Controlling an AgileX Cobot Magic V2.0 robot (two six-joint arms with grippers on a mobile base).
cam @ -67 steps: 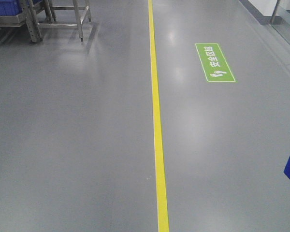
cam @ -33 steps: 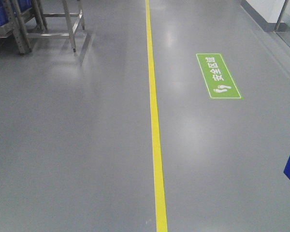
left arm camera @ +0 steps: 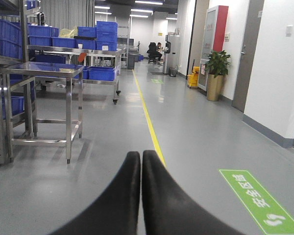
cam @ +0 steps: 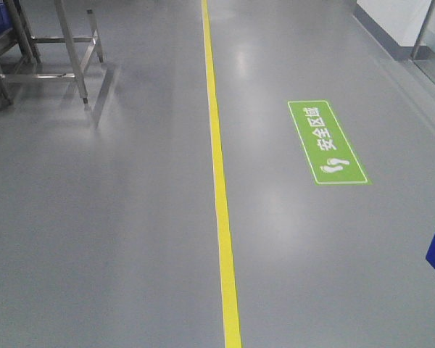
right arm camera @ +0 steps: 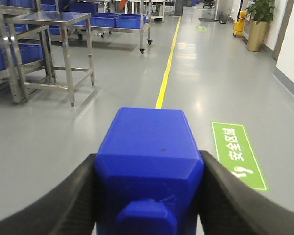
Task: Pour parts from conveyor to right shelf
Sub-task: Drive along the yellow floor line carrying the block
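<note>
The right gripper (right arm camera: 148,208) has its 2 black jaws pinching the blue block (right arm camera: 149,147) from either side, with the block's knob facing the wrist camera. The block hangs over the glossy grey floor (right arm camera: 112,83), beside a green floor sign (right arm camera: 235,152), and the yellow line (right arm camera: 166,68) runs away from behind it. The left gripper (left arm camera: 140,156) has its jaws pressed together with nothing between them. Off to the left stand a steel table (right arm camera: 54,17) and a steel rack (right arm camera: 12,73) carrying blue bins (right arm camera: 27,53), both well apart from the block.
</note>
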